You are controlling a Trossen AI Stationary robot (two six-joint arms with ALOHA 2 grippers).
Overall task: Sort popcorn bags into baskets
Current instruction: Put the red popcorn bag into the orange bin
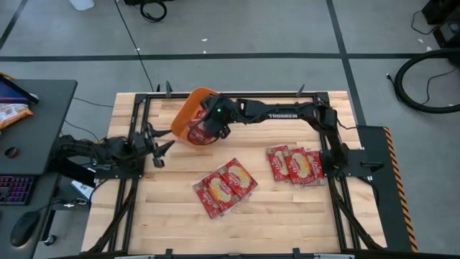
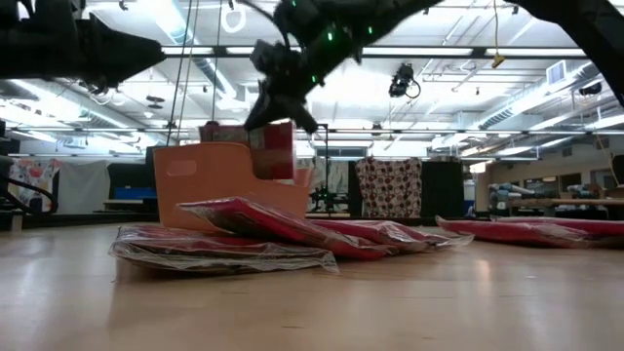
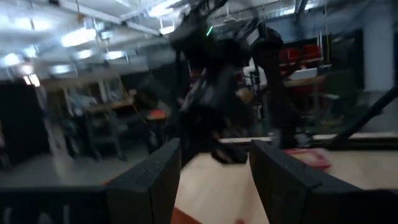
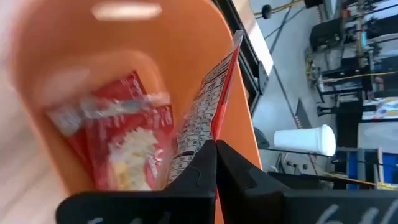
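The orange tub (image 1: 184, 115) stands near the table's far edge, left of the middle; in the low view, the tub (image 2: 200, 180) shows behind the packets. Red popcorn bags lie inside it. My right gripper (image 1: 210, 129) hangs over the tub, shut on another popcorn bag (image 2: 272, 151). Several more red bags lie in two overlapping heaps, one at the table's middle (image 1: 226, 186) and one to the right (image 1: 295, 164). My left gripper (image 1: 162, 149) waits open, left of the tub. My right gripper (image 4: 214, 155) pinches the popcorn bag between its two fingers at the bag's upper edge (image 4: 205, 127). The fingers come from above, slanting down to the left. The bag hangs upright below them, lifted clear, with its printed back (image 4: 202, 93) showing over the tub's inside.
A black metal frame (image 1: 136, 108) runs along the table's edges. A dark side table (image 1: 36, 108) with an orange-and-white packet (image 1: 11, 113) stands off the left edge. Bare wood (image 1: 287, 216) lies along the near side.
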